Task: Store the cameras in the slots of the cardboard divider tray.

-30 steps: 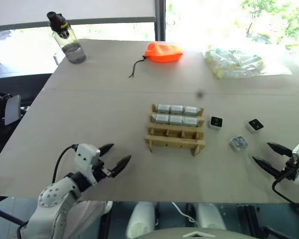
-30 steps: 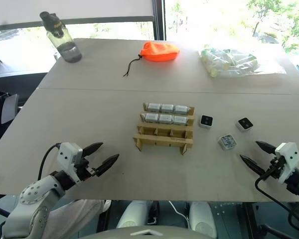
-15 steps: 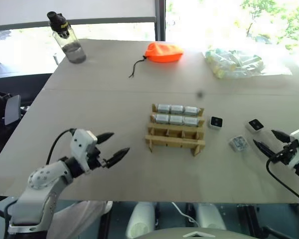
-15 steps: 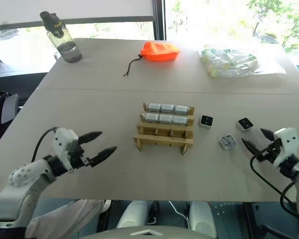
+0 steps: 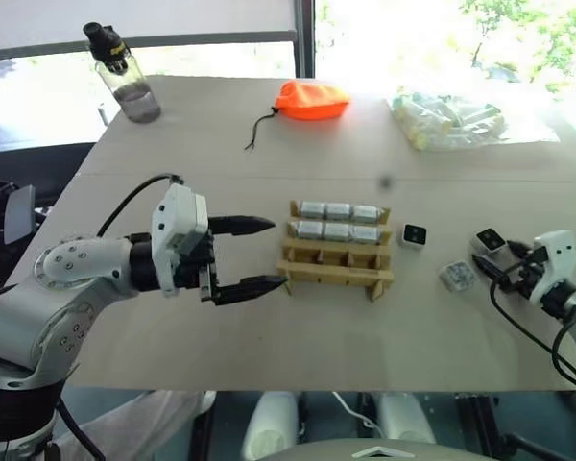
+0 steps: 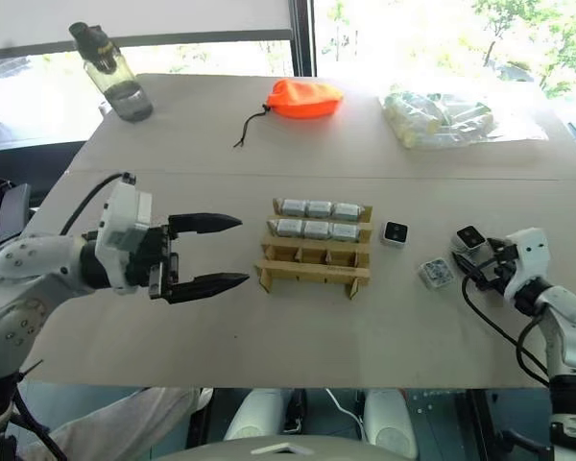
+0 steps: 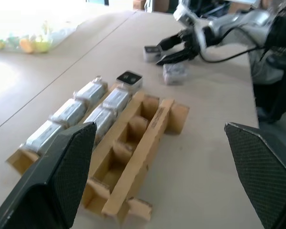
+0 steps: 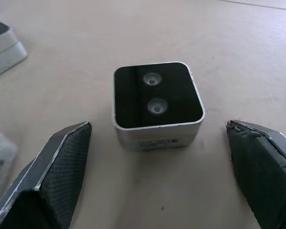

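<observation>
Cameras are sitting in two places on the tan table [image 5: 173, 134]: six of them, seen edge-on as silvery-grey blocks, are filling the two far rows of the cardboard divider tray [image 5: 337, 252], while three more are lying loose on the table to its right. The tray is standing near the middle of the table, and its nearest row of three slots is showing empty. Of the loose ones, the first camera [image 5: 416, 235] is lying just beside the tray's right end with its black face up, the second camera [image 5: 458, 277] is lying a little nearer to me and farther right, and the third camera [image 5: 488, 240] is lying farthest right, its black face with two lenses turned up. I am holding my right gripper [image 8: 157, 157] low over the table right at that third camera, jaws spread wide with one black finger on each side of it and neither touching it. I am holding my left gripper [image 5: 257, 255] raised above the table just left of the tray, pointing toward it, jaws wide and holding nothing. At the far edge, a water bottle [image 5: 125, 77] is standing on the left, an orange pouch [image 5: 310, 99] with a dark cord is lying in the middle, and a clear plastic bag [image 5: 451, 120] of pale cylinders is lying on the right.
</observation>
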